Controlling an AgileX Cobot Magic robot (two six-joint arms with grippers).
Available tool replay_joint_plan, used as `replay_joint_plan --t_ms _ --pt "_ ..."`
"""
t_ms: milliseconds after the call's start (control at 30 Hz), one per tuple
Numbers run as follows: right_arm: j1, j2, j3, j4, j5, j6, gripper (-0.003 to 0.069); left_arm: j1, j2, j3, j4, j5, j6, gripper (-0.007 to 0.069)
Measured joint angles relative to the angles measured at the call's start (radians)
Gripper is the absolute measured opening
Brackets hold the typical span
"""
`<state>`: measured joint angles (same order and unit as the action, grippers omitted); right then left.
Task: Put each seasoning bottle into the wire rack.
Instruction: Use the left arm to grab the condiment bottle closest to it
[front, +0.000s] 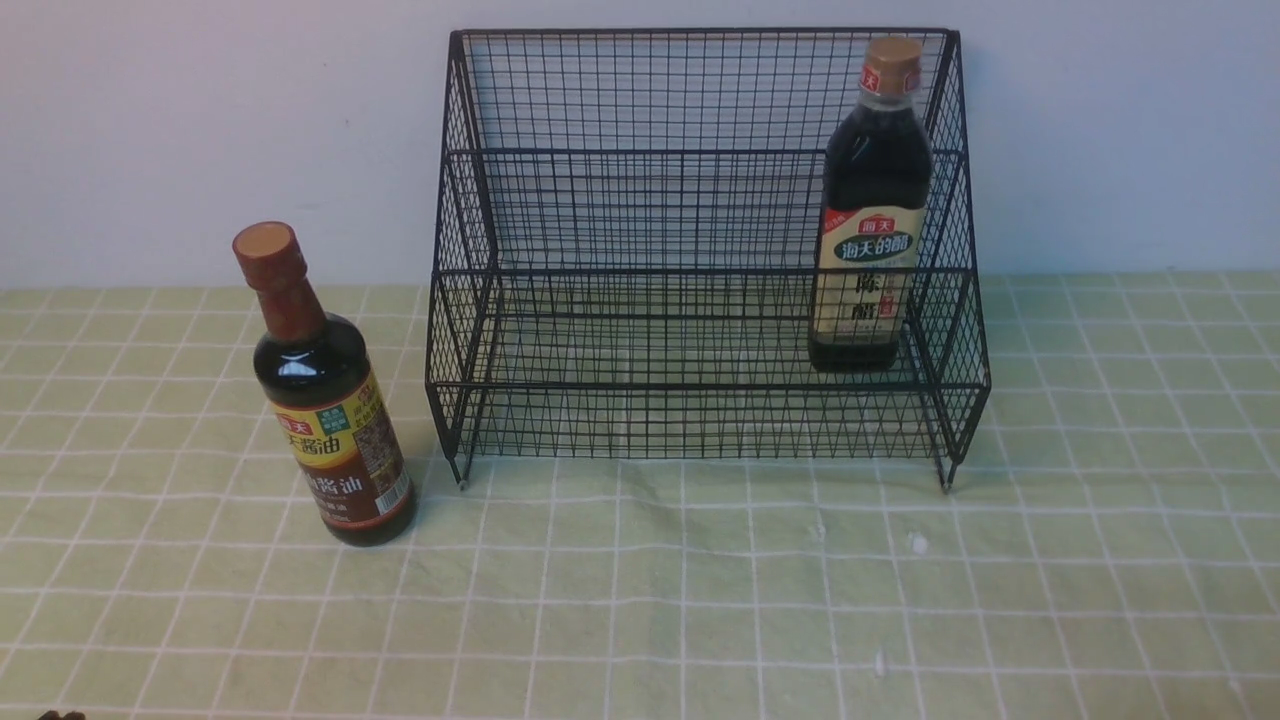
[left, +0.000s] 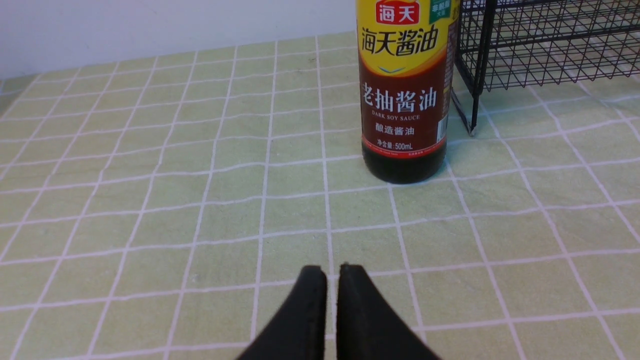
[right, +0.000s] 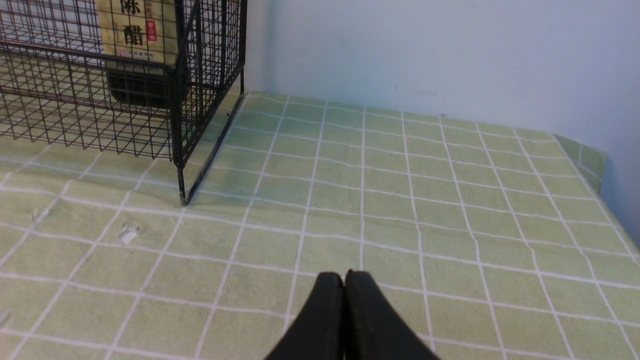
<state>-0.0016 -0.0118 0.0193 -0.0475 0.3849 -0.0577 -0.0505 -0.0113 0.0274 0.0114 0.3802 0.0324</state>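
One green checked tablecloth (front: 700, 600) is spread under everything. On it the black wire rack (front: 690, 152) is stood close to the wall. The tan-capped bottle (front: 872, 210) is seated upright inside the rack, at its right end, on the lowest tier. The red-brown-capped bottle (front: 330, 400) is stood upright on the cloth, outside the rack, near its left front foot. The left gripper (left: 332, 280) and right gripper (right: 344, 282) are seen closed, nothing held.

A tan-capped bottle (front: 872, 220) of dark liquid stands upright inside the right end of a black wire rack (front: 640, 151), while a red-brown-capped bottle (front: 330, 400) stands outside, left of it, on the green checked tablecloth (front: 700, 600).
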Motion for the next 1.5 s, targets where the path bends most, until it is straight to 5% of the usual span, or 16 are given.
replay_joint_plan --t_ms 233,633,1033,1300,1500 --pt "0.000 0.000 0.000 0.000 0.000 0.000 -0.0015 0.000 0.000 0.002 -0.039 -0.060 -0.018 0.0017" --pt "0.000 0.000 0.000 0.000 0.000 0.000 -0.0015 0.000 0.004 0.000 -0.147 -0.773 -0.094 0.0017" --pt "0.000 0.000 0.000 0.000 0.000 0.000 -0.0015 0.000 0.578 -0.328 0.397 -0.811 -0.397 0.0042" --pt "0.000 0.000 0.000 0.000 0.000 0.013 -0.0015 0.000 0.916 -0.483 0.476 -0.874 -0.525 0.0231" --pt "0.000 0.000 0.000 0.000 0.000 0.015 -0.0015 0.000 1.124 -0.578 0.479 -0.918 -0.532 0.0479"
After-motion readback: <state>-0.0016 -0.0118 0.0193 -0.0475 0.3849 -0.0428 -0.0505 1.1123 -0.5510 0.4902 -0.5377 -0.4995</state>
